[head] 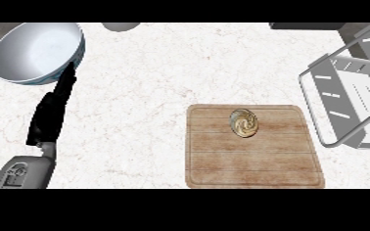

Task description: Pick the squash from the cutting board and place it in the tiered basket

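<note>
1. Squash (243, 123) lying on the cutting board (253, 161), toward the far edge and a little right of the middle; small, oval, yellowish with a swirled marking; touched by nothing.
2. Cutting board of pale wood, flat on the speckled counter (159, 78), with its near edge right at the lower limit of the view.
3. Tiered basket (339, 103) at the right, just beside the board's right side; grey wire frame and slatted panel only partly shown, sliced off by the right edge; separate tiers hard to tell apart from this steep angle.
4. Left hand (49, 110) at the left of the view, black and seen almost edge-on; fingers stretched out straight toward the far side, grasping nothing, at rest.
5. Fingertips of that hand overlapping the rim of a large pale bowl (39, 49) in the far left corner; touching or merely above it, impossible to tell. Bowl itself cut off at the top and left.
6. Grey left forearm (25, 172) only partly in view at the lower left corner.
7. Right hand outside the view altogether.
8. Two grey shapes at the far edge, one rounded (119, 26), one dark and flat (307, 26); both cropped too much to identify.
</note>
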`<state>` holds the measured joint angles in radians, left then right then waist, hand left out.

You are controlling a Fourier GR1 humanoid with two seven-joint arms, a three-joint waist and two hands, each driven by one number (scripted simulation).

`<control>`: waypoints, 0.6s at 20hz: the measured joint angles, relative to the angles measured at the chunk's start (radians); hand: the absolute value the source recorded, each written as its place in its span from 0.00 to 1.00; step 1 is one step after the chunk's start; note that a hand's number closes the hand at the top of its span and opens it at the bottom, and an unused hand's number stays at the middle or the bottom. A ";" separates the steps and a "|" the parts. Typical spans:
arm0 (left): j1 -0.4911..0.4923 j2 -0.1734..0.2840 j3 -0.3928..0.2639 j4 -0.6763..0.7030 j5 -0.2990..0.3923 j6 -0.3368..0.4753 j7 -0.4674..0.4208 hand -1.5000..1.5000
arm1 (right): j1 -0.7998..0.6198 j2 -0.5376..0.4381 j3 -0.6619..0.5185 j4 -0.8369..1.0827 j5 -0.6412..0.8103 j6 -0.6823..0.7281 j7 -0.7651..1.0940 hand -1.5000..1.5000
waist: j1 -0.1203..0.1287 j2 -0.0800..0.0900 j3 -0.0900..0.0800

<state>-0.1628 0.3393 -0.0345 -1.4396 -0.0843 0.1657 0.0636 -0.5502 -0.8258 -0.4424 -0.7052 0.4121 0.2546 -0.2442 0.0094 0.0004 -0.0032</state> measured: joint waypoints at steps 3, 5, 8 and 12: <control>0.003 0.002 0.013 0.005 0.003 -0.010 -0.004 0.50 | -0.011 -0.002 -0.048 0.036 -0.044 -0.012 -0.024 0.00 | -0.001 0.001 0.002; -0.003 -0.006 0.012 0.005 -0.005 -0.009 0.003 0.50 | -0.023 -0.009 -0.077 0.050 -0.069 -0.027 -0.029 0.00 | -0.002 0.001 0.003; 0.007 -0.018 0.014 0.017 -0.017 -0.002 -0.020 0.50 | -0.028 -0.050 -0.125 0.053 -0.117 -0.009 -0.014 0.00 | -0.006 0.000 0.003; -0.001 0.002 0.038 0.004 -0.004 -0.032 -0.006 0.50 | -0.027 -0.123 -0.178 0.111 -0.156 0.013 0.006 0.00 | -0.004 0.001 0.004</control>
<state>-0.1634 0.3410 0.0040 -1.4361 -0.0880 0.1338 0.0577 -0.5777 -0.9487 -0.6207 -0.5938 0.2559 0.2674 -0.2380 0.0056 0.0017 0.0004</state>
